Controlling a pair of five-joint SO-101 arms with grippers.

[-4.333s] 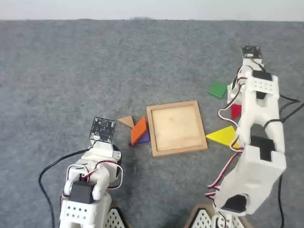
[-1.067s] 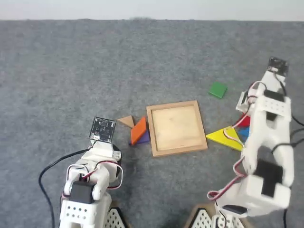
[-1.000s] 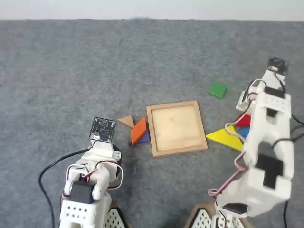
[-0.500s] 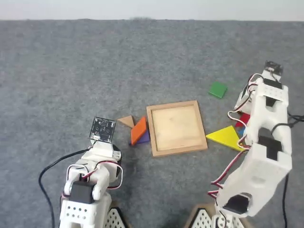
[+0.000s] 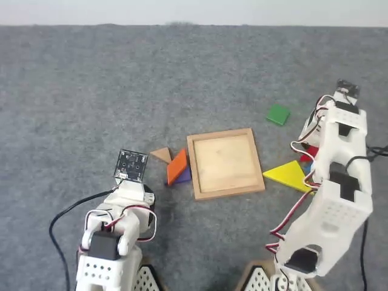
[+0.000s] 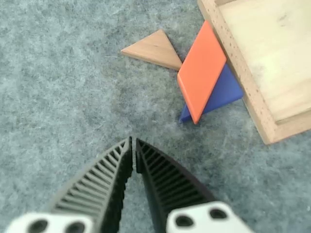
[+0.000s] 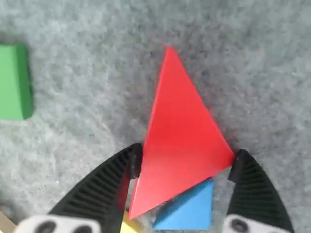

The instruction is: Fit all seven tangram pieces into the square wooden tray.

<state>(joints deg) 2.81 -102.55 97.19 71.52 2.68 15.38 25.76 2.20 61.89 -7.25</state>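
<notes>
Right claw [image 7: 187,158]: apart, straddling the red triangle [image 7: 180,141], right of the tray [image 5: 229,191].
Wrist close-up: the triangle overlaps a blue piece [image 7: 189,213]; from above, the arm covers most of both.
Left claw [image 6: 133,141]: together, over the bench [image 5: 91,91].

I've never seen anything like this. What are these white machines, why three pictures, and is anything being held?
They are two robot arms at a grey table. One picture looks down from above; the other two come from cameras on the arms' wrists. Coloured puzzle pieces lie beside a square wooden tray. The left gripper is shut on nothing, near an orange piece. The right gripper is open, its jaws either side of a red triangle that rests partly on a blue triangle.
</notes>
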